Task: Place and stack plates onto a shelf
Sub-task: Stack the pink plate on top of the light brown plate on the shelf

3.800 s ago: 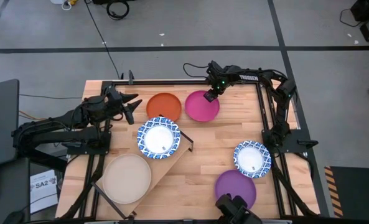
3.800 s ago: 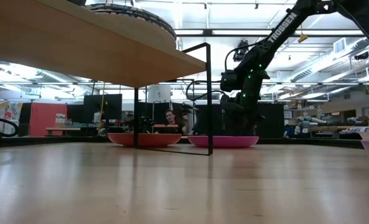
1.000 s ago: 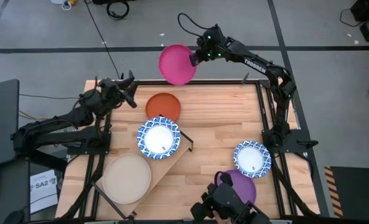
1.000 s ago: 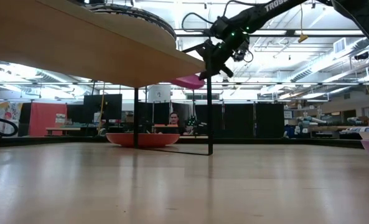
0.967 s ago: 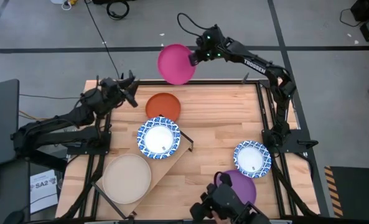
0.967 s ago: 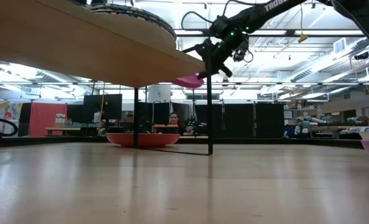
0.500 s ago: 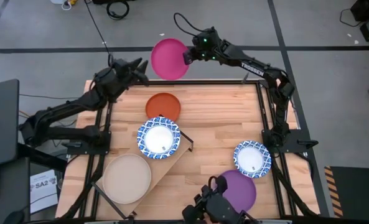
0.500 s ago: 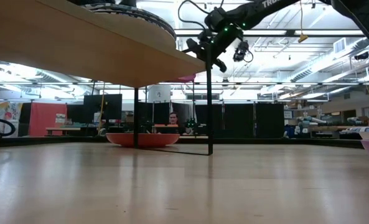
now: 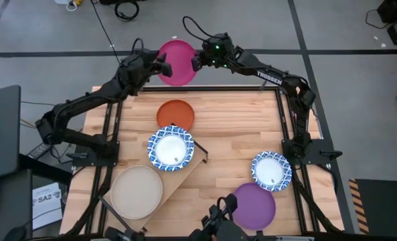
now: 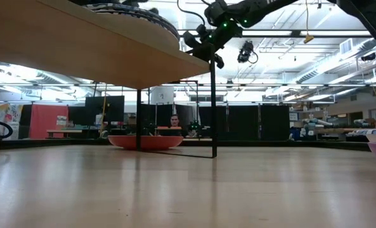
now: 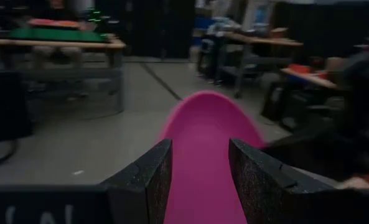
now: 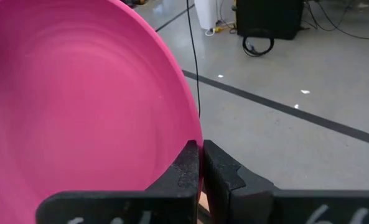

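Clamped on the rim of the magenta plate (image 9: 177,62), the right gripper (image 9: 195,62) holds it in the air beyond the far edge of the table (image 9: 252,134); the right wrist view shows its two dark fingers pinched together on the thin edge. From the opposite side the left gripper (image 9: 161,67) reaches in with its fingers spread, and in the left wrist view the plate's near edge sits in the gap between them without any clear contact. So the plate lies between the two grippers, held by the right one and straddled by the left, which looks like a handover in mid-air. The left arm is also the nearer one to the shelf (image 9: 185,175).

That shelf, a light wood board on thin black legs, lies at an angle on the table's left half, carrying a blue-and-white plate (image 9: 171,148) at one end and a beige plate (image 9: 137,191) at the other. An orange plate (image 9: 176,114) rests on the table just beyond it. Well apart on the right half are another blue-and-white plate (image 9: 271,170) and a purple plate (image 9: 253,205).

The magenta plate is smooth, round and shallow, with faint concentric rings and a slim rim, probably a light plastic that could slip or tilt if the left fingers close off-centre.
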Available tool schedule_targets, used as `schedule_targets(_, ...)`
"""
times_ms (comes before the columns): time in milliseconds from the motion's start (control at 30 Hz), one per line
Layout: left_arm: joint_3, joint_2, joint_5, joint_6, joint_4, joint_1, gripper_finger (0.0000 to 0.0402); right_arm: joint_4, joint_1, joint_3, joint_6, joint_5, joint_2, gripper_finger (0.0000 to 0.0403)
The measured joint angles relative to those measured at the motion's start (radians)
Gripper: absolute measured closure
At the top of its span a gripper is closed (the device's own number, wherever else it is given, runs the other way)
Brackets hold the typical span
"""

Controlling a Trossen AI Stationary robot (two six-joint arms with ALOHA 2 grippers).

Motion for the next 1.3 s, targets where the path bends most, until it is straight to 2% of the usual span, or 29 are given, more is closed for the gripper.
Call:
schedule_targets(133,0.006,0.005,-0.056,0.021,-0.026,0.000,0.0237,-0.003,0.002,0.000,-0.002,0.000,0.000,0.0389)
schedule_targets(300,0.007,0.005,-0.059,0.039,-0.040,0.000,0.0242,-0.001,0.002,0.000,-0.001,0.000,0.000,0.0389)
schedule_targets(500,0.007,0.005,-0.061,0.016,-0.100,0.000,0.0268,-0.004,0.002,0.000,-0.005,0.000,0.000,0.0389)
schedule_targets(667,0.007,0.005,-0.062,0.016,-0.104,0.001,0.0303,-0.004,0.002,0.000,-0.005,0.000,0.000,0.0389)
schedule_targets(933,0.007,0.004,-0.071,0.026,-0.113,0.001,0.0385,-0.004,0.002,0.000,-0.005,0.001,0.000,0.0389)
schedule_targets(1300,0.006,0.004,-0.062,0.016,-0.107,0.002,0.0379,0.002,0.001,0.000,0.003,0.000,0.000,0.0370)
